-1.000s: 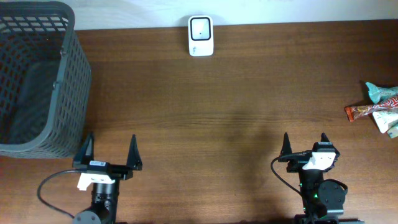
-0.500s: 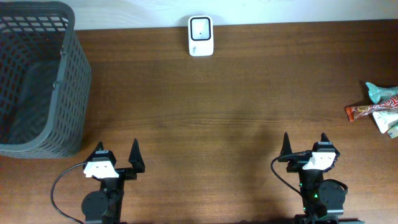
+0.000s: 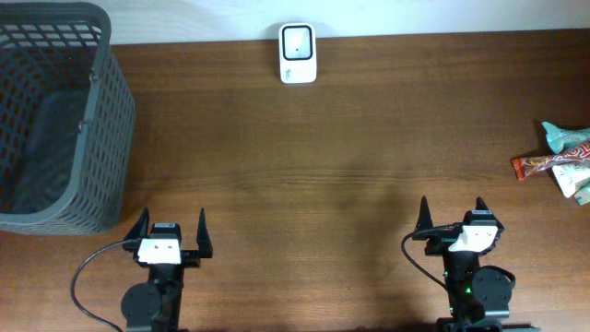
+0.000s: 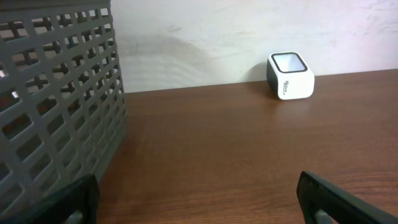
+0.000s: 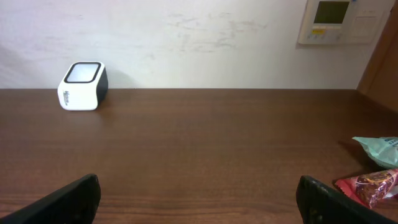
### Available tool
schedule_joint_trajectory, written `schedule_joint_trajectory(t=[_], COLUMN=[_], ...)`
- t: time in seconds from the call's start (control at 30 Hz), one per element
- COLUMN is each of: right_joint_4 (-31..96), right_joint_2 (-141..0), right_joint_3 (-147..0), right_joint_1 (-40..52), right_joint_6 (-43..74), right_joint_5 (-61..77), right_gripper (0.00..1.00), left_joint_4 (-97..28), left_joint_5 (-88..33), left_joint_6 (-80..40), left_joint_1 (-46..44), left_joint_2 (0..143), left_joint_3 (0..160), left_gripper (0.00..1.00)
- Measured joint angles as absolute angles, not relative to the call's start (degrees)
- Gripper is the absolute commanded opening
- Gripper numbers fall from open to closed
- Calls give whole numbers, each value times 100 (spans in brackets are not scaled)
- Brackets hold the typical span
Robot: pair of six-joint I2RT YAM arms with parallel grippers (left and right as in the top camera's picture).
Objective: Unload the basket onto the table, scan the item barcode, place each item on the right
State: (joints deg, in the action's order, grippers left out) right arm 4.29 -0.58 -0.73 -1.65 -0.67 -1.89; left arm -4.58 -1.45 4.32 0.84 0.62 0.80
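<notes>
Wide open across the middle of the brown wooden tabletop (image 3: 350, 157); walled off at left by the tall grey mesh plastic basket (image 3: 101, 120), crowded at the right edge by colourful snack packets (image 3: 560, 162).

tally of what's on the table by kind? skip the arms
basket: 1
scanner: 1
snack packets: 3 showing (teal, red, white); the pile is cut off by the frame edge, so there may be more
Total: 5
</notes>
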Motion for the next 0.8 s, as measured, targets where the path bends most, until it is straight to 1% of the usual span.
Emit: schedule_joint_trajectory(t=[0.27,0.4,0.57,0.8], right_joint_4=[429,429,429,429], right_joint_2=[-58,-58,-58,-58], right_joint_3=[-73,-73,-73,-73], right_joint_1=[-165,-165,-165,-165], right_joint_6=[-67,-69,-69,-71], right_joint_5=[-187,-189,-189,-189], right_gripper=[99,99,99,99], left_joint_4=[-464,-467,-454,-454], left_joint_5=[-99,163,456,473], left_joint_6=[156,62,40,43], left_joint_1=[84,84,84,84], left_joint_2=[64,62,64,62], left_joint_3=[80,80,80,80], left_gripper=[99,99,99,99])
